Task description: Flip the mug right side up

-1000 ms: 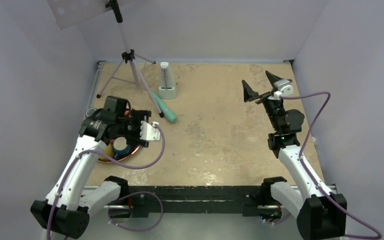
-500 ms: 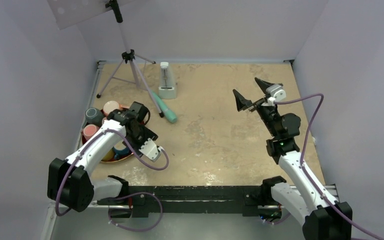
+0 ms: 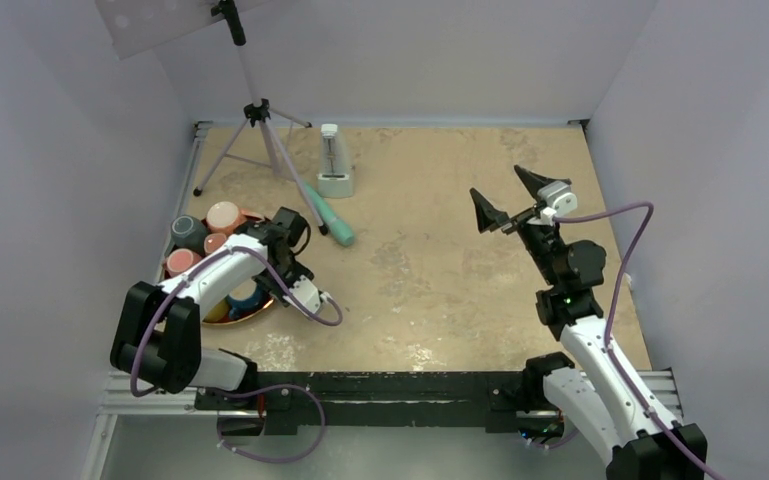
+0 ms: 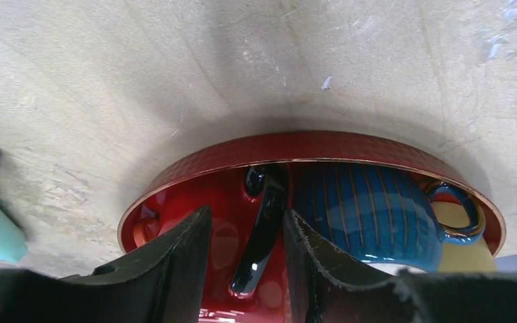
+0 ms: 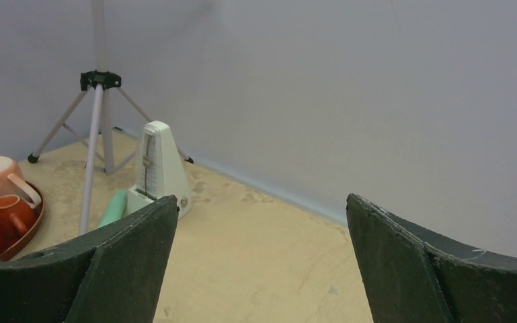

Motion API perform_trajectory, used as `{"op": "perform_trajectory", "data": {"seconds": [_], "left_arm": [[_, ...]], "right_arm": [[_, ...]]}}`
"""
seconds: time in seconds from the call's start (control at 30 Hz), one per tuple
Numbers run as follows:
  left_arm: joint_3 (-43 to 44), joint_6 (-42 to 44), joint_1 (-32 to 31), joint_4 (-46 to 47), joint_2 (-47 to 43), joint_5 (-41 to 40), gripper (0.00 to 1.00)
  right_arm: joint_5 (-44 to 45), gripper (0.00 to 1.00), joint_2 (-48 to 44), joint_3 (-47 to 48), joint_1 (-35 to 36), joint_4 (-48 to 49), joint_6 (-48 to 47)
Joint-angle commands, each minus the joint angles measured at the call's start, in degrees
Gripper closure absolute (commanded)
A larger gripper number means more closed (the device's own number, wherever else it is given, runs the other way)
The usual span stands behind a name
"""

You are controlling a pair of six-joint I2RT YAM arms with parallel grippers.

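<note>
Walls of pale grey enclose a tan, mottled surface on three sides. At the far left of the surface stands a tripod. A cream metronome stands just beside it, and a teal cylinder lies near both.

The mug lies in a red tray at the left edge of the surface. Its glossy black handle and red body are visible in the left wrist view. The left fingers stand partway apart, one on each side of the handle. The handle lies close against one finger, and a gap shows at the other. The fingers are not clamped on it.

The right fingers are spread wide in the air above the right part of the surface. They hold nothing and are well apart from the tray.

Tray contents:
- a blue striped cup, just beside the black handle
- a yellow piece beneath the blue cup
- a dark cup
- a pale pink cup
- a small orange cup
- a red cup
</note>
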Motion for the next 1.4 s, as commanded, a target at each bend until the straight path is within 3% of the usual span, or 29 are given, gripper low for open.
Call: {"op": "perform_trajectory", "data": {"seconds": [0.0, 0.17, 0.23, 0.33, 0.47, 0.73, 0.87, 1.03, 1.13, 1.27, 1.37], "left_arm": [[-0.6, 1.4, -0.3, 5.1, 1.8, -3.7, 0.54], [-1.3, 3.3, -0.3, 7.4, 2.5, -4.4, 0.60], [-1.2, 3.7, -0.3, 7.8, 3.0, -4.5, 0.72], [0.9, 1.9, -0.3, 5.5, 3.6, -3.9, 0.99], [7.5, -5.2, -0.3, 2.0, 3.5, 0.7, 1.00], [29.2, -37.0, 0.7, -5.4, 6.5, 12.1, 1.00], [32.5, -54.6, 3.5, 0.0, 6.5, 19.1, 1.00], [41.7, -85.6, 9.0, 3.9, 8.9, 32.7, 1.00], [40.4, -100.3, 9.3, 11.4, 7.2, 38.9, 1.00], [40.1, -112.5, 9.2, 18.4, 7.1, 47.4, 1.00], [41.2, -115.1, 9.0, 19.5, 7.6, 50.1, 1.00]], "right_arm": [[1.9, 0.01, -2.3, -1.0, 0.4, 0.0, 0.6], [2.2, 0.01, -2.9, -1.6, 0.4, -0.5, 0.6], [2.2, 0.01, -3.1, -1.7, 0.4, -0.5, 1.8], [2.4, 0.01, -3.5, -1.6, 0.3, -0.9, 2.4], [2.9, 0.01, -3.2, -0.3, 0.4, -2.8, 3.4], [0.4, 0.01, 4.0, 4.8, 3.8, -5.4, 12.3], [1.9, 0.01, 11.8, 7.2, 11.5, -5.2, 15.5], [-5.7, 0.01, 23.4, 12.6, 15.2, -5.5, 23.2], [-8.6, 0.01, 29.8, 18.9, 16.9, -9.7, 26.3], [-19.0, 0.01, 36.7, 23.2, 19.1, -5.6, 31.9], [-23.8, 0.01, 39.9, 24.7, 19.9, -2.2, 34.8]]}}
